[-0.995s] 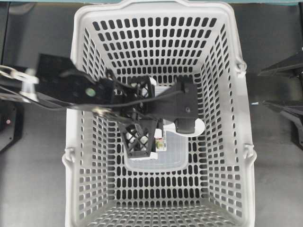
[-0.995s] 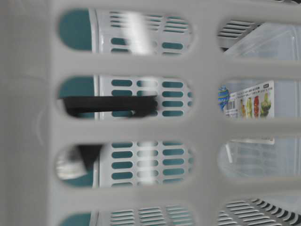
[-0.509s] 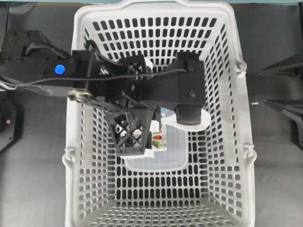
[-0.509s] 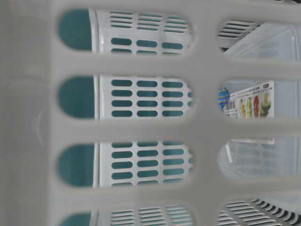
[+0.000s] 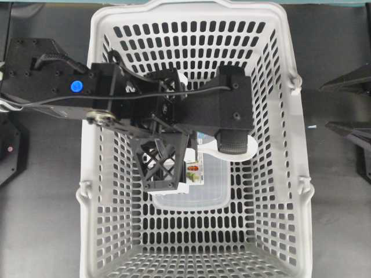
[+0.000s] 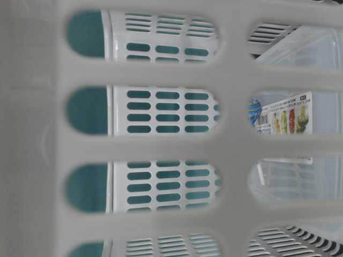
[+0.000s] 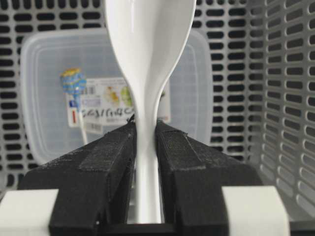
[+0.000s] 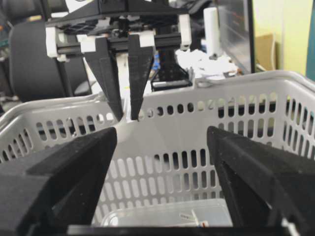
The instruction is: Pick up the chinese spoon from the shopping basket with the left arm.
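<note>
I have the left arm's gripper (image 7: 146,142) clamped on the spoon (image 7: 147,59) by its flat handle, bowl hanging free above the clear lidded box (image 7: 44,98) in the slotted grey basket (image 5: 278,174), so the glossy white spoon cannot slip. The right gripper (image 8: 162,162) waits outside, fingers wide and empty.
</note>
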